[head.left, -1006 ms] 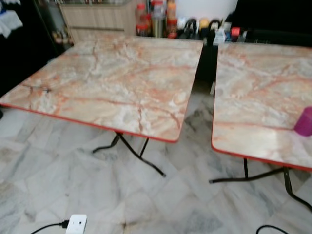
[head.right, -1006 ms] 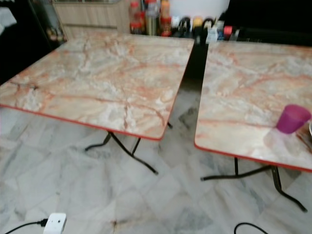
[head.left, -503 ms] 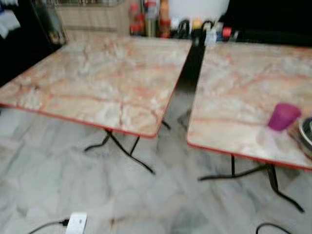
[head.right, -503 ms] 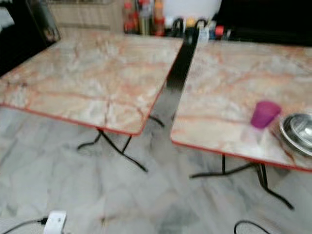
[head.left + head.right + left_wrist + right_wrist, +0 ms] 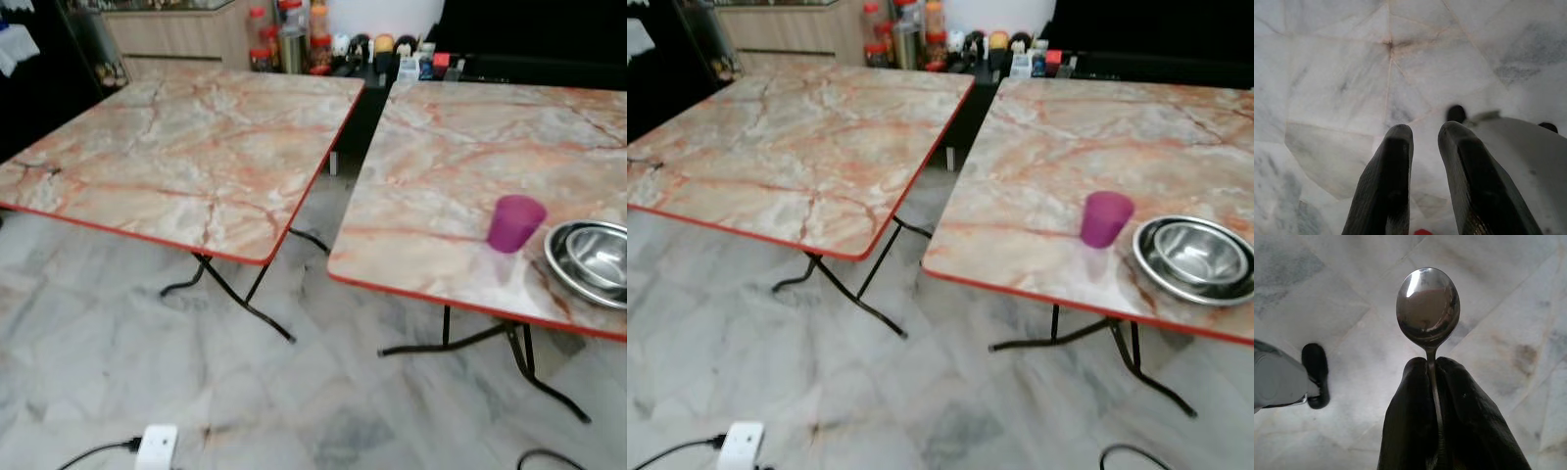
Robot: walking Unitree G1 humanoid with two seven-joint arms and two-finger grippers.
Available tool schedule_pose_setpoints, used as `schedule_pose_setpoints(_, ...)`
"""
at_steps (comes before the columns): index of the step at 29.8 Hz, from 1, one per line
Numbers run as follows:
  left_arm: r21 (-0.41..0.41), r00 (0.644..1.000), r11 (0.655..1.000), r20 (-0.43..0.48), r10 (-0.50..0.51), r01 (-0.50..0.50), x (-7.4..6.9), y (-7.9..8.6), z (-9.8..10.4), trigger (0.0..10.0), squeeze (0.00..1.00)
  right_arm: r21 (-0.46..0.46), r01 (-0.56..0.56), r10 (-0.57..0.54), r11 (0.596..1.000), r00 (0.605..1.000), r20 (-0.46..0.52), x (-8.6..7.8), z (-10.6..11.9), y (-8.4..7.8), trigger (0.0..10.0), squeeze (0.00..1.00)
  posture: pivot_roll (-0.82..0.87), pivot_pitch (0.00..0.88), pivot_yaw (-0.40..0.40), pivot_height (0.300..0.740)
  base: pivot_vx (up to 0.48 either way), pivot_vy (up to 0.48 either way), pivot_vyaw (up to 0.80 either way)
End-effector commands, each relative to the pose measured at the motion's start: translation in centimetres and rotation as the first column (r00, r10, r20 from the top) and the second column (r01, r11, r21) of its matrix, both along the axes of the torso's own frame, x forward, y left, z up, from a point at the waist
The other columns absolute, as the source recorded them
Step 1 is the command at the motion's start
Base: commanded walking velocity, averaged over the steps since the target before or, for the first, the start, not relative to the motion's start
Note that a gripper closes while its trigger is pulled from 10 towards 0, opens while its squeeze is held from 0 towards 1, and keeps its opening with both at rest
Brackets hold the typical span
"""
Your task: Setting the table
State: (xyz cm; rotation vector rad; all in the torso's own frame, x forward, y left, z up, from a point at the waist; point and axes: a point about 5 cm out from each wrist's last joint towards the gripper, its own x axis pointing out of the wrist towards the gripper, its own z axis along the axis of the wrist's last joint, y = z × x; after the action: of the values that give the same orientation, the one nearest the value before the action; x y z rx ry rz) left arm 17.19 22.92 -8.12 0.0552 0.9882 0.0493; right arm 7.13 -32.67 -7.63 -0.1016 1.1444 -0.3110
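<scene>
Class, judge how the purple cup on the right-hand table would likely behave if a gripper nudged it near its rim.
The purple cup looks like thin plastic, so probably light. It stands upright, taller than wide, so a high nudge may tip it. The table looks glossy, so a low push would more likely slide it, perhaps towards the bowls beside it.

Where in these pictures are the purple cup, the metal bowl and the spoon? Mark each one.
purple cup point(image 5: 1106, 217), right eye view, on its side wall.
metal bowl point(image 5: 1200, 252), right eye view, on its inner basin.
spoon point(image 5: 1428, 303), right wrist view, on its bowl.
</scene>
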Motion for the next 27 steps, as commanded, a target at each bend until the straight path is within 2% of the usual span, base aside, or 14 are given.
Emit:
schedule_pose_setpoints(1,0.016,1.000,1.000,-0.019,0.015,-0.015,-0.51,0.79,-0.06,10.0,0.00,0.003,0.002,-0.002,1.000,1.000,0.014,0.50,0.01,0.17,10.0,0.00,-0.01,0.056,0.033,0.740,0.000,-0.274,0.00)
schedule_pose_setpoints(27,0.007,1.000,1.000,-0.019,0.017,-0.017,-0.57,0.63,-0.12,10.0,0.00,-0.009,0.005,-0.005,1.000,1.000,0.014,0.43,0.07,0.02,10.0,0.00,-0.01,0.052,0.023,0.740,0.000,-0.277,0.00)
